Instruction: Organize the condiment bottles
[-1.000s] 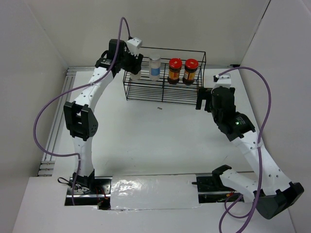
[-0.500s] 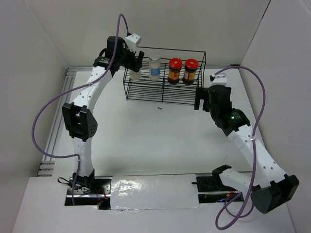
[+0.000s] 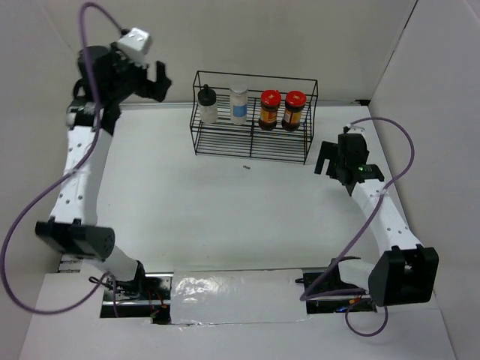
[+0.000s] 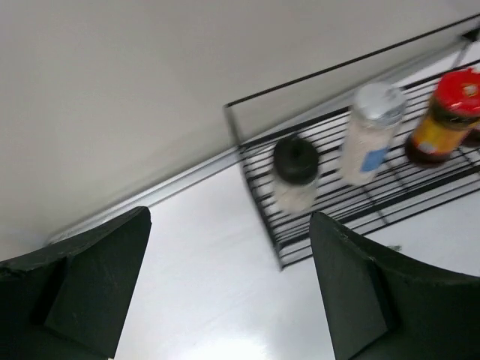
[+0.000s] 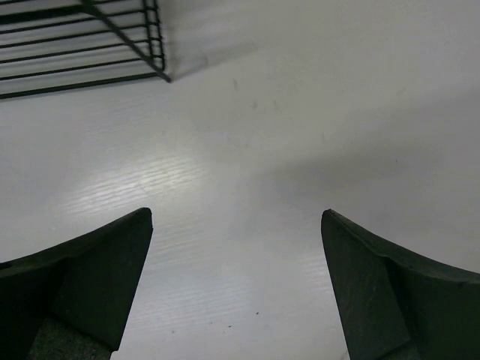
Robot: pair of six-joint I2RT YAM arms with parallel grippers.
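Four condiment bottles stand in a row in the black wire rack (image 3: 251, 146) at the back: the white black-capped bottle (image 3: 207, 104), the white blue-labelled silver-capped bottle (image 3: 238, 103), and two dark jars with red lids (image 3: 269, 109) (image 3: 294, 110). My left gripper (image 3: 157, 82) is open and empty, raised high to the left of the rack. In the left wrist view I see the black-capped bottle (image 4: 295, 174), the silver-capped bottle (image 4: 371, 131) and one red-lidded jar (image 4: 444, 116). My right gripper (image 3: 327, 159) is open and empty over the table, right of the rack.
White walls close in the table on the left, back and right. A small dark speck (image 3: 246, 167) lies on the table in front of the rack. The rack's corner (image 5: 154, 56) shows in the right wrist view. A foil-covered strip (image 3: 236, 298) runs along the near edge.
My left gripper has let go of the black-capped bottle in the rack and pulled away up and to the left. My right arm has come down lower, just right of the rack.
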